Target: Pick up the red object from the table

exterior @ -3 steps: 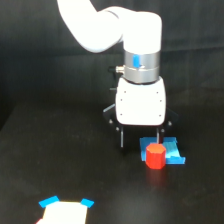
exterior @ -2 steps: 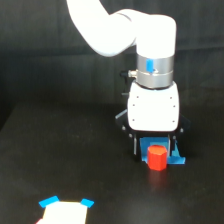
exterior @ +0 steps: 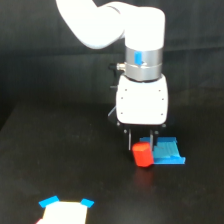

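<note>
Since the latest earlier frame the arm has carried its gripper (exterior: 141,140) slightly toward the exterior view's left and up, now directly over the red block (exterior: 142,154) on the black table (exterior: 55,165). Finger spread cannot be told. Risk: fingers may land on the block top or snag the blue piece (exterior: 167,152) touching at its 3 o'clock.

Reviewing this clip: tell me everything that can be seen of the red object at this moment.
The red object is a small, bright red-orange stubby block, matte and solid-looking; cylinder or cube is hard to tell. It sits tilted on the black table, directly below the gripper, whose dark fingers reach down to its top edge. Whether they already clamp it cannot be told. On the exterior view's right, a flat blue piece lies against or just behind it. Its lower edge appears to rest on the table.
</note>
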Available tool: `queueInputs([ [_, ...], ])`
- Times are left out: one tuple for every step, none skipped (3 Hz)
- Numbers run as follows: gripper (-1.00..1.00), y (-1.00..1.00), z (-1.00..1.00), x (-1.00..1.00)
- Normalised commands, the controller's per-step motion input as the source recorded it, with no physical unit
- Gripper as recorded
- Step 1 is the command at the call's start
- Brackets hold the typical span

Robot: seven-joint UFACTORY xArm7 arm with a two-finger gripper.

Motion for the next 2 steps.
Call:
queueInputs([
  [-0.95, 0.03, 1.00, -1.00],
  [0.37, -0.70, -0.95, 0.60],
])
